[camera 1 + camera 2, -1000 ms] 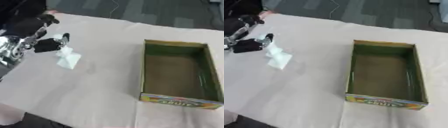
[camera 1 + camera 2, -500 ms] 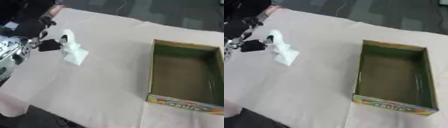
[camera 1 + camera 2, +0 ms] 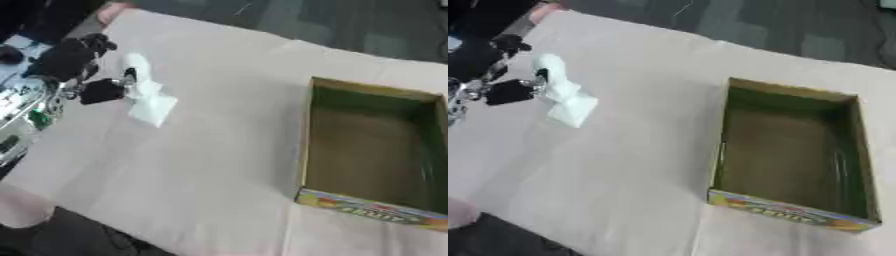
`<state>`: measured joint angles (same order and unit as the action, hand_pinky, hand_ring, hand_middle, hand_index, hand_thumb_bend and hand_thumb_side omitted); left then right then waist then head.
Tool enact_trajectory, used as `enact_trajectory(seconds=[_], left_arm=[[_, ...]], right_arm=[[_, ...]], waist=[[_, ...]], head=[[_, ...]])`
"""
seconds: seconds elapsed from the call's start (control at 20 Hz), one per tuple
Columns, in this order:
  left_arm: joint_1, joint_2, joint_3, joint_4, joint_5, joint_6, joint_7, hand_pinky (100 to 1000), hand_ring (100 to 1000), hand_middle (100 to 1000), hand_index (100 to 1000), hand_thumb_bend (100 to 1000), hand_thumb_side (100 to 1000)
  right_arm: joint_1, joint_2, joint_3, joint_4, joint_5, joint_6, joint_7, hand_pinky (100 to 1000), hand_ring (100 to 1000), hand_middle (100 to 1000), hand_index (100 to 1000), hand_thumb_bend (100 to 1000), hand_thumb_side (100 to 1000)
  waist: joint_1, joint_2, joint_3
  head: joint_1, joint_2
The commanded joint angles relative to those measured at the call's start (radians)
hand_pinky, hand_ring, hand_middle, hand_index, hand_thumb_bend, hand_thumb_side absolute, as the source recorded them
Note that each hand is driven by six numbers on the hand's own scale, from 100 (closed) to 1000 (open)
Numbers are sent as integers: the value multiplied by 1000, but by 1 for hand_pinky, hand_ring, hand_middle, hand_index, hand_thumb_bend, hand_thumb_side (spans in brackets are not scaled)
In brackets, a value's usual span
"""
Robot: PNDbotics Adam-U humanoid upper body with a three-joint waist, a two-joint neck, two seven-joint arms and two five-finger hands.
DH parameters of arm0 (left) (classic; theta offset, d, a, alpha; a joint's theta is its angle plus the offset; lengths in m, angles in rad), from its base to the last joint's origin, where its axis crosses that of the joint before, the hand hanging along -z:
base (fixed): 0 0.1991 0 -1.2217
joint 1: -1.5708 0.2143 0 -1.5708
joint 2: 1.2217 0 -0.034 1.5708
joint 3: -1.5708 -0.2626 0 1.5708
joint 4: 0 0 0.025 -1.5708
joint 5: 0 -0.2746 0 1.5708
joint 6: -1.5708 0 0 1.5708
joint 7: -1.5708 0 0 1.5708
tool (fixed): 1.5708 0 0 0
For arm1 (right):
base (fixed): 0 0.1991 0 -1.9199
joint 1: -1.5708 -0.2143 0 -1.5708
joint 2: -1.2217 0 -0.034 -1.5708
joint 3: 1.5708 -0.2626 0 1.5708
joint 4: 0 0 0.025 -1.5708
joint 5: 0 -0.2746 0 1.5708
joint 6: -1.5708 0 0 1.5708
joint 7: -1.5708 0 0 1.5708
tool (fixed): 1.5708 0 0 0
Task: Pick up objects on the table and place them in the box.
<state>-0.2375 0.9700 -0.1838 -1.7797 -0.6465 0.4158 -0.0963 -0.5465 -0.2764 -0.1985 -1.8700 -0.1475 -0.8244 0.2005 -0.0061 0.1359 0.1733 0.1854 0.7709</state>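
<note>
Since a second ago the camera has tilted, so the whole scene sits differently in view; against the box, the left hand and the white thing it is reaching for look to be in much the same place, well to the box's left.

Going left to right: the robot's left hand [image 3: 87, 70], black with silver joints, comes in from the left edge. Its fingers are open beside the upper end of a white object [image 3: 147, 97], solid-looking, like a small figure on a square base; what it is exactly cannot be made out. The white object is to the right of the fingers, its lower end at or close over the beige table; whether it touches the cloth cannot be told.

Farther right stands the open cardboard box [image 3: 794, 150], green inside, with a colourful printed front wall. Nothing shows inside it. The right hand is not in view.

The step in hand appears to be reaching to grasp the white object. To do it well, the hand should close its fingers on the object, lift enough that the lower end passes above the box's left wall, travel right until the object hangs over the middle of the box, and only then let its fingers part.
</note>
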Motion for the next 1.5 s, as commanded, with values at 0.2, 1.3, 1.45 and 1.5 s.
enact_trajectory(seconds=[0.2, 1.3, 1.45, 1.5], left_arm=[[-19, 55, 8, -37, 68, -26, 45, 1000, 912, 968, 965, 219, 937], [-49, 17, -22, 86, -7, -52, -2, 1000, 923, 988, 1000, 215, 883], [-51, 19, -23, 81, -1, -51, 1, 1000, 924, 989, 1000, 216, 878], [-52, 20, -23, 80, -1, -52, 2, 1000, 923, 989, 1000, 216, 876]], right_arm=[[-22, -13, -4, -19, -6, 7, 3, 437, 365, 389, 533, 100, 1000], [-41, -18, -18, 26, -41, -30, 49, 439, 366, 389, 534, 100, 1000], [-43, -20, -19, 28, -45, -32, 53, 439, 367, 389, 534, 100, 1000], [-44, -21, -20, 30, -46, -33, 55, 439, 367, 389, 534, 100, 1000]], waist=[[10, -10, -10], [-37, 21, -33], [-39, 24, -33], [-41, 26, -34]], head=[[24, -1], [44, -1], [35, -1], [31, -3]])
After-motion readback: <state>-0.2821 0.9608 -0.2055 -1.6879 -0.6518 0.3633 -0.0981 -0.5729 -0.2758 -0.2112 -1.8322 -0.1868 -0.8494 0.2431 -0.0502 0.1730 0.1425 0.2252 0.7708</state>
